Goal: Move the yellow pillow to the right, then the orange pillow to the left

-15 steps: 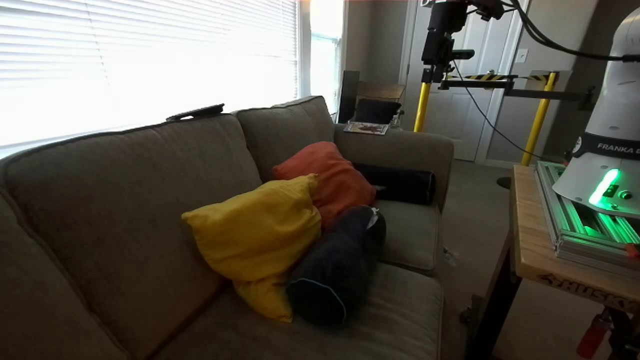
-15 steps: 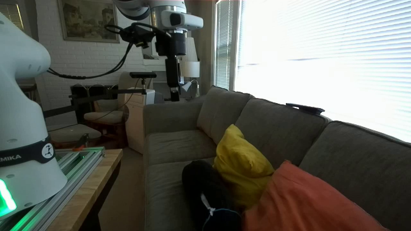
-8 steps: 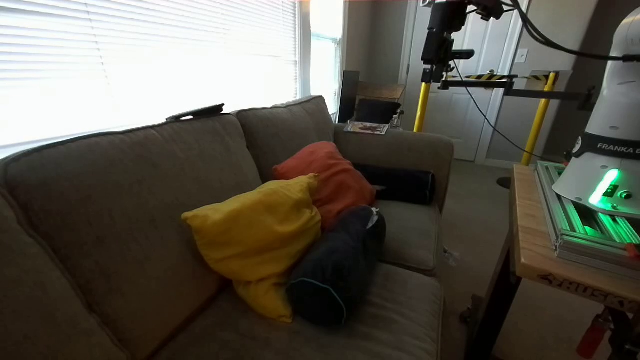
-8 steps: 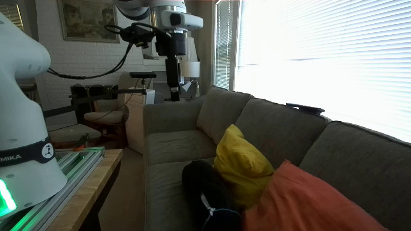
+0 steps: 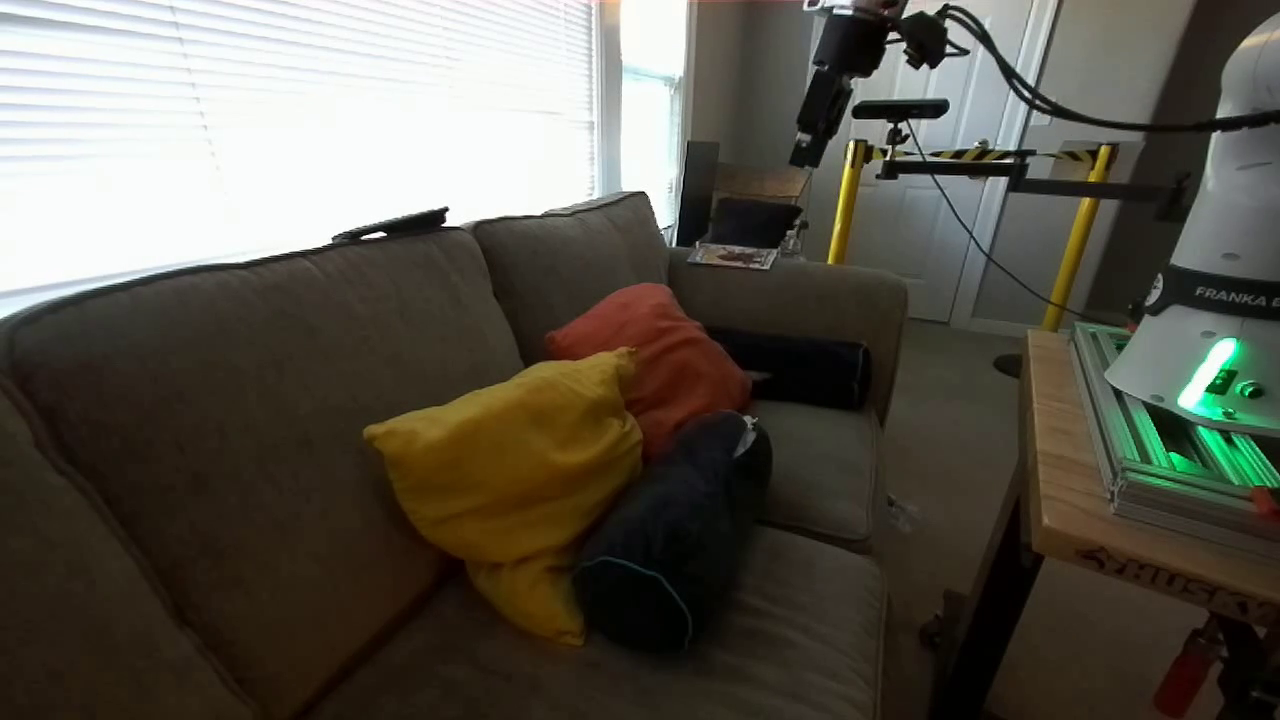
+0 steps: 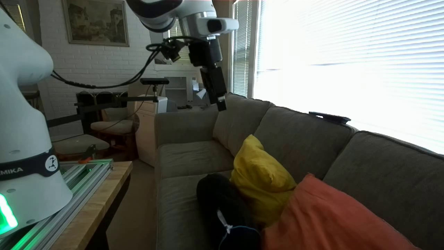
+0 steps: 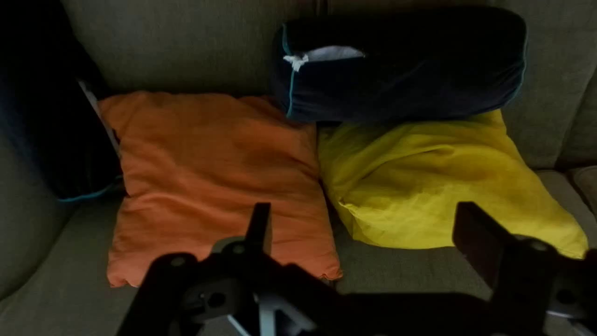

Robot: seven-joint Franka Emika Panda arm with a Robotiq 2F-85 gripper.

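Yellow pillow (image 7: 433, 186), a navy bolster (image 5: 680, 540) against it, rests on the sofa (image 5: 250, 340) beside the orange pillow (image 7: 219, 182); the jaws stand wide apart, well clear of both

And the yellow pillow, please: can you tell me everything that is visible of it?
The yellow pillow is plain mustard fabric, soft by its look, roughly square with pointed corners, creased and slumped. It leans back towards the sofa backrest, one corner down on the seat. A dark bolster lies against it, hiding part of one edge; the orange pillow is beside it, seemingly touching. Nothing grips it.
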